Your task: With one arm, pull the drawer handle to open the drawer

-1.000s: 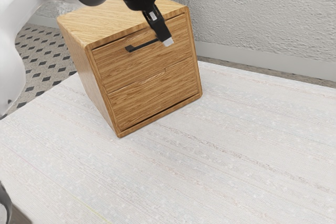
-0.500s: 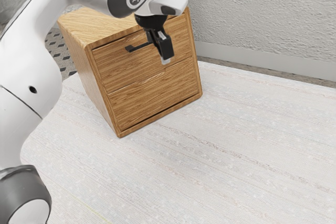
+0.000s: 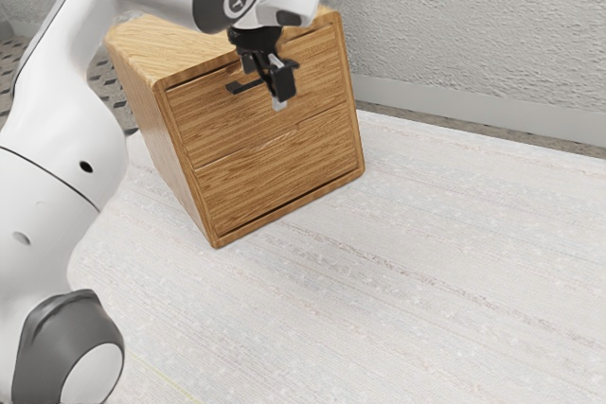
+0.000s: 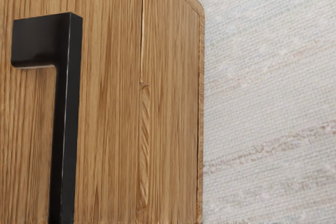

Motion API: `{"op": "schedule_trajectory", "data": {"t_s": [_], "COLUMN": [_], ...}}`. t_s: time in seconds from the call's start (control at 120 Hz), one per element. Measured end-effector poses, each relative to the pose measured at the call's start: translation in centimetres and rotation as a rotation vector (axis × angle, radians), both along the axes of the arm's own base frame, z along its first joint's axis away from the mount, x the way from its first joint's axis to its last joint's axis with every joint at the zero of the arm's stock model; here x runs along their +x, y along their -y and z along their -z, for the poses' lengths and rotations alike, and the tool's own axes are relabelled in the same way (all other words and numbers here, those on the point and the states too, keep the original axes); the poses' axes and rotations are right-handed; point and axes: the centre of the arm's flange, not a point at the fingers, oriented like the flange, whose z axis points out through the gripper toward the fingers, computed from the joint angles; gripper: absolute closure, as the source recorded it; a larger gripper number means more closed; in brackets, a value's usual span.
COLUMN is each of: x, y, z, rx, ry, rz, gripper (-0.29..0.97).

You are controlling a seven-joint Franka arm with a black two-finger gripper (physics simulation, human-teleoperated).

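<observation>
A wooden cabinet (image 3: 151, 44) with two drawers stands tilted on the pale table. The upper drawer front (image 3: 213, 120) sits flush with the cabinet and carries a black bar handle (image 3: 241, 86). My gripper (image 3: 270, 80) hangs in front of that drawer at the end of the handle toward the exterior view's right, open, with the fingers standing around the bar. In the wrist view the handle (image 4: 65, 119) runs as a black bar close against the wood front (image 4: 115, 103), one end bent in to the drawer.
The lower drawer (image 3: 275, 172) is also flush. A pale table surface (image 3: 426, 262) spreads in front of the cabinet, and a rough grey wall (image 3: 473, 16) rises behind. My white arm (image 3: 57, 167) fills the exterior view's left side.
My hand has dropped from above the cabinet's top edge and moved toward the exterior view's left along the handle. The arm has swung further into view. The drawer has not moved.
</observation>
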Motion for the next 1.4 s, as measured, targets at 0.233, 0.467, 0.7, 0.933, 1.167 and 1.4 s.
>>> {"op": "schedule_trajectory", "data": {"t_s": [0.233, 0.467, 0.7, 0.933, 1.167, 1.4], "x": [0.3, 0.8, 0.7, 0.8, 0.5, 0.0], "y": [-0.5, -0.9, -2.2, -1.1, 0.3, 2.8], "z": [0.1, 0.8, 0.9, 1.0, 0.9, 0.7], "rx": [0.005, 0.017, 0.02, 0.02, -0.002, -0.059], "ry": [0.011, 0.003, -0.003, -0.01, -0.025, -0.041], "rz": [0.02, 0.034, 0.031, 0.055, 0.069, 0.101], "gripper": [0.0, 0.12, 0.32, 0.37, 0.41, 0.4]}}
